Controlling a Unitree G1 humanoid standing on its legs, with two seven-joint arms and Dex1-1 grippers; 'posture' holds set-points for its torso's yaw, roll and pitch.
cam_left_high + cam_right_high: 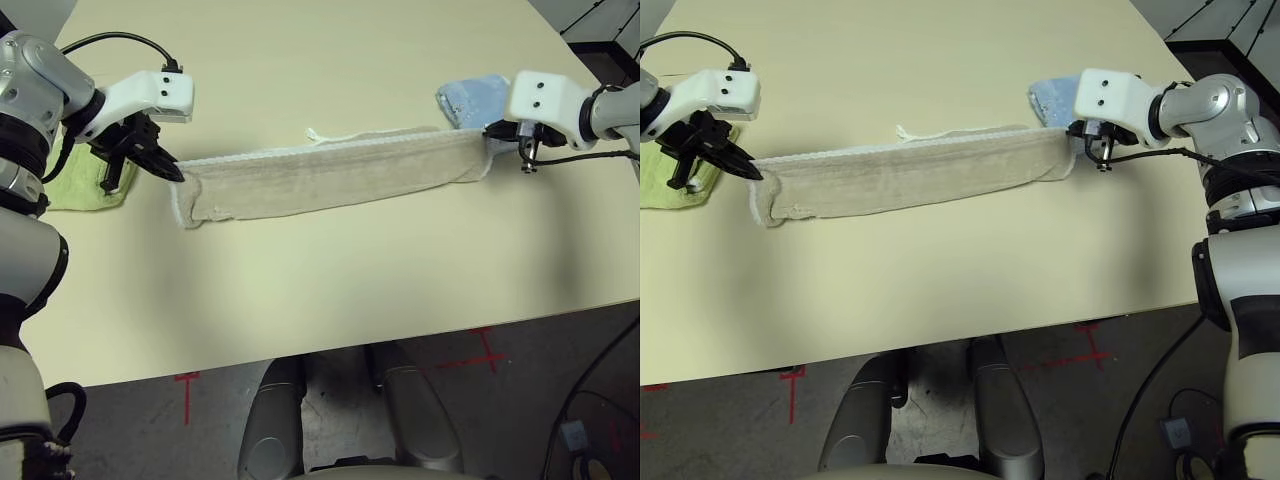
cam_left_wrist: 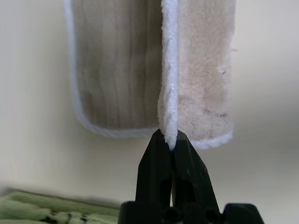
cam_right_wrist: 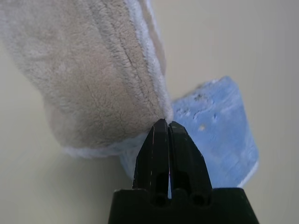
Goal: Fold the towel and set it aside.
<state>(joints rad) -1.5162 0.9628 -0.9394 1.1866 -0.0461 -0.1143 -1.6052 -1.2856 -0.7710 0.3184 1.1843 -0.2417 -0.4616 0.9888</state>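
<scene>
Cream bench, bare near edge. Left tool: fingers closed, pinching white piped edge of beige terry towel, which spans mid-bench, folded lengthwise. Right tool: fingers closed on towel's other end, beside folded light blue towel.

Looks like a robotics lab or test room, not anybody's home. The bench is one big plain cream slab, no kitchen or living-room stuff around it. The floor under it is bare grey with red tape crosses stuck down as position marks. Loose black cables trail off the robot's arm down to the floor, and there's a plug or adapter lying there. The cloths on the bench read as test props: a beige towel, a blue towel, a green cloth.
</scene>
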